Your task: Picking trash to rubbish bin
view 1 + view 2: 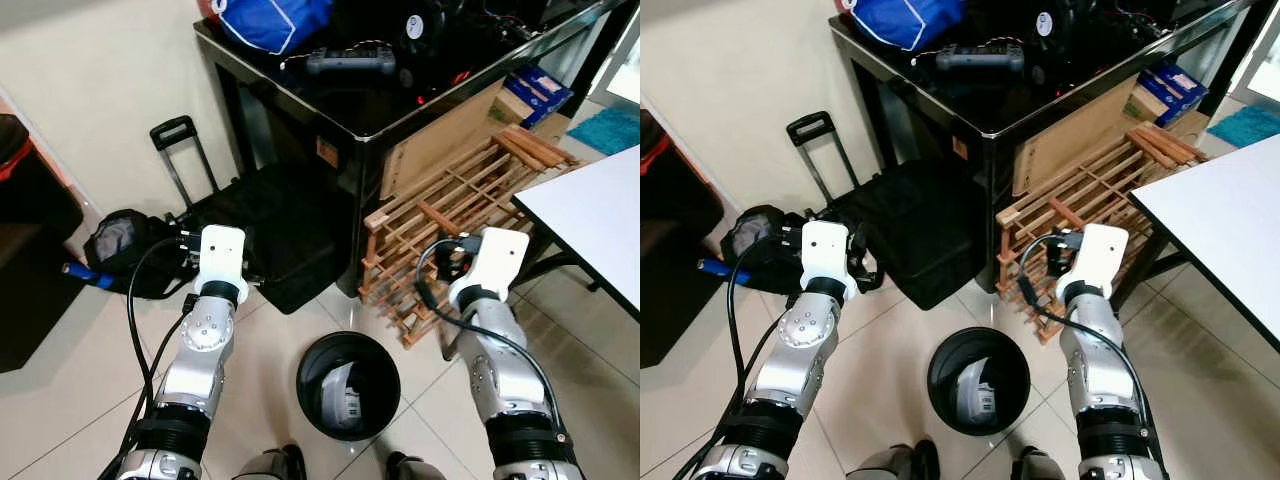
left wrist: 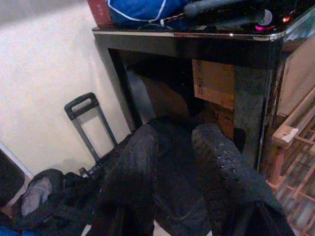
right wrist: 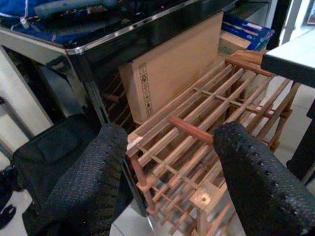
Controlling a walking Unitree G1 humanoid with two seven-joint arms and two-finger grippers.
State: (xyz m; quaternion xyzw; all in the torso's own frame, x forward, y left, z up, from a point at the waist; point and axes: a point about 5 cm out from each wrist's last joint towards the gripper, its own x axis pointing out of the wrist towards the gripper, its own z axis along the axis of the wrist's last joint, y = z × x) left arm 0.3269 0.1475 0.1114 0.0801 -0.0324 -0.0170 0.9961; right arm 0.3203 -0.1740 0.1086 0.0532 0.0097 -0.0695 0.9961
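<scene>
A round black rubbish bin stands on the tiled floor just in front of my feet, between my two arms. Something white and crumpled lies inside it. My left gripper is raised to the left of the bin and points at a black bag under a black table; its fingers are apart with nothing between them. My right gripper is raised to the right of the bin and faces a wooden rack; it is wide open and holds nothing.
A glossy black table with gear on top stands ahead. Below it are a black trolley bag, a cardboard box and a leaning wooden rack. A dark backpack lies at left. A white table juts in at right.
</scene>
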